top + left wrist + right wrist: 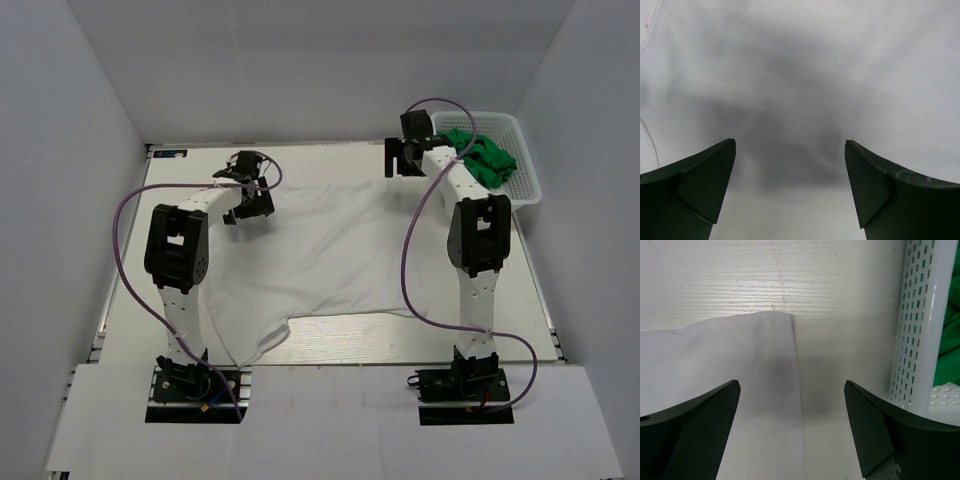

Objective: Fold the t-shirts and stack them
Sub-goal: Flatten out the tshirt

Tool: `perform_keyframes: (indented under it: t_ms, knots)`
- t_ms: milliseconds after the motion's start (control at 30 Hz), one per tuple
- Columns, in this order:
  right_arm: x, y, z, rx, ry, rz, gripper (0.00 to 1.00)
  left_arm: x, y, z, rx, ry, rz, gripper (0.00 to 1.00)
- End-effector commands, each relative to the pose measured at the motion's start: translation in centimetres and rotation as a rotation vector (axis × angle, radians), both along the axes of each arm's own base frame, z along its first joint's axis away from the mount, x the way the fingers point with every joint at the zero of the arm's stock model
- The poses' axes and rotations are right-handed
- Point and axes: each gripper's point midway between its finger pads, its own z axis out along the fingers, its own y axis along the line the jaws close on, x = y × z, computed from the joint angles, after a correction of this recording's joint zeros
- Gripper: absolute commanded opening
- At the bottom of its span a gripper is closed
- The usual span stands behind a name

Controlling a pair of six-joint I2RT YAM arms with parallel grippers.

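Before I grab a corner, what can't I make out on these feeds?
- Top view: how many bright green cloth t-shirts fill the white plastic lattice basket; bunched, too small.
- Left wrist view: plain white cloth t-shirt blurred, too close.
- Top view: black-and-white left arm hides that shirt's left edge.

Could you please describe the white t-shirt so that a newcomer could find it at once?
Start at the white table. Spread out across its middle lies the white t-shirt. It is the only garment laid out and the only white one; the green t-shirts sit crumpled in the white lattice basket at the far right corner.
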Motion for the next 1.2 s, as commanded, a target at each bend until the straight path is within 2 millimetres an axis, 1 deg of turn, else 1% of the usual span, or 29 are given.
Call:
perform_keyframes:
  t_ms: [0, 33, 67, 100, 167, 200, 233, 267, 333, 400, 433, 533, 567, 600, 667, 700, 733, 800, 833, 867, 900, 933, 967, 1000, 1033, 1067, 1100, 1133, 1167]
  knots:
    - [-0.2, 1.7, 5.6, 0.096, -0.087, 0.053, 0.9, 1.9, -1.0, 4.3, -0.042, -0.105, -0.028, 1.0]
    - [-1.0, 2.4, 5.1, 0.124, -0.065, 0.077, 0.9, 2.1, -1.1, 5.0, -0.048, -0.128, -0.028, 1.0]
    - [-1.0, 3.1, 5.3, 0.158, -0.077, 0.103, 0.9, 2.5, -0.9, 5.7, -0.061, -0.15, -0.024, 1.0]
    - [-2.0, 3.7, 5.5, 0.194, -0.067, 0.122, 0.9, 2.8, -0.9, 6.1, -0.064, -0.161, -0.024, 1.0]
    - [-3.1, 4.4, 4.0, 0.231, -0.029, 0.135, 0.9, 3.1, -0.3, 6.5, -0.034, -0.178, -0.004, 1.0]
    - [-3.4, 4.6, 4.1, 0.237, -0.028, 0.134, 0.9, 3.5, -0.2, 7.1, -0.026, -0.196, 0.004, 1.0]
    - [-3.5, 4.6, 3.6, 0.241, -0.02, 0.126, 0.9, 3.8, 0.1, 6.9, -0.011, -0.196, 0.013, 1.0]
    - [-4.0, 5.2, 3.0, 0.272, 0.005, 0.146, 0.9, 4.4, 0.4, 7.3, 0.009, -0.212, 0.028, 1.0]
    - [-4.4, 5.6, 1.8, 0.275, 0.033, 0.149, 0.9, 4.4, 1.3, 6.3, 0.059, -0.188, 0.053, 1.0]
    - [-4.6, 5.7, 0.9, 0.278, 0.056, 0.148, 0.9, 4.7, 1.3, 5.9, 0.063, -0.186, 0.065, 1.0]
    - [-4.8, 5.6, -0.2, 0.274, 0.08, 0.139, 0.9, 4.7, 1.3, 5.5, 0.066, -0.177, 0.064, 1.0]
    - [-5.1, 5.2, -2.2, 0.26, 0.121, 0.119, 0.9, 4.8, 1.3, 3.3, 0.054, -0.139, 0.059, 1.0]
    - [-5.2, 5.4, -2.9, 0.257, 0.137, 0.12, 0.9, 4.8, 1.3, 2.8, 0.057, -0.129, 0.058, 1.0]
    - [-5.2, 5.2, -3.2, 0.252, 0.142, 0.125, 0.9, 4.6, 1.2, 1.7, 0.055, -0.106, 0.053, 1.0]
    - [-5.0, 5.2, -4.5, 0.238, 0.173, 0.126, 0.9, 5.2, 1.1, 1.5, 0.052, -0.115, 0.053, 1.0]
    - [-4.9, 4.9, -5.6, 0.229, 0.196, 0.124, 0.9, 5.2, 1.1, 1.0, 0.055, -0.105, 0.053, 1.0]
    - [-4.3, 5.1, -5.1, 0.229, 0.187, 0.127, 0.9, 5.7, 1.4, 0.7, 0.055, -0.104, 0.062, 1.0]
    - [-4.1, 5.1, -6.8, 0.222, 0.219, 0.125, 0.9, 6.1, 1.0, 0.1, 0.041, -0.098, 0.053, 1.0]
    - [-3.8, 5.2, -6.6, 0.224, 0.214, 0.124, 0.9, 6.8, 0.8, 0.4, 0.037, -0.112, 0.053, 1.0]
    - [-3.6, 5.3, -6.8, 0.225, 0.215, 0.127, 0.9, 6.8, 0.7, -0.9, 0.042, -0.081, 0.039, 1.0]
    - [-3.7, 5.3, -8.5, 0.225, 0.245, 0.125, 0.9, 7.1, 0.7, -1.1, 0.041, -0.082, 0.039, 1.0]
    - [-3.0, 5.8, -7.8, 0.239, 0.227, 0.135, 0.9, 7.6, 0.6, -0.9, 0.045, -0.086, 0.032, 1.0]
    - [-2.9, 5.6, -9.0, 0.234, 0.247, 0.132, 0.9, 7.9, 0.5, -1.2, 0.045, -0.085, 0.032, 1.0]
    - [-2.8, 5.5, -10.1, 0.23, 0.266, 0.125, 0.9, 8.1, 0.3, -2.5, 0.046, -0.064, 0.016, 1.0]
    - [-1.4, 5.6, -8.9, 0.232, 0.223, 0.129, 0.9, 8.8, 0.1, -2.2, 0.043, -0.078, 0.016, 1.0]
    - [-1.3, 5.5, -10.3, 0.22, 0.245, 0.122, 0.9, 9.4, 0.6, -2.3, 0.048, -0.081, 0.015, 1.0]
    - [0.4, 5.5, -9.7, 0.221, 0.205, 0.118, 0.9, 10.5, 0.4, -2.9, 0.051, -0.086, 0.008, 1.0]
    - [0.8, 5.1, -10.7, 0.218, 0.213, 0.107, 0.9, 11.3, 0.0, -3.0, 0.041, -0.096, 0.003, 1.0]
    - [1.4, 5.1, -10.8, 0.219, 0.198, 0.102, 0.9, 11.8, -0.1, -3.3, 0.047, -0.097, -0.008, 1.0]
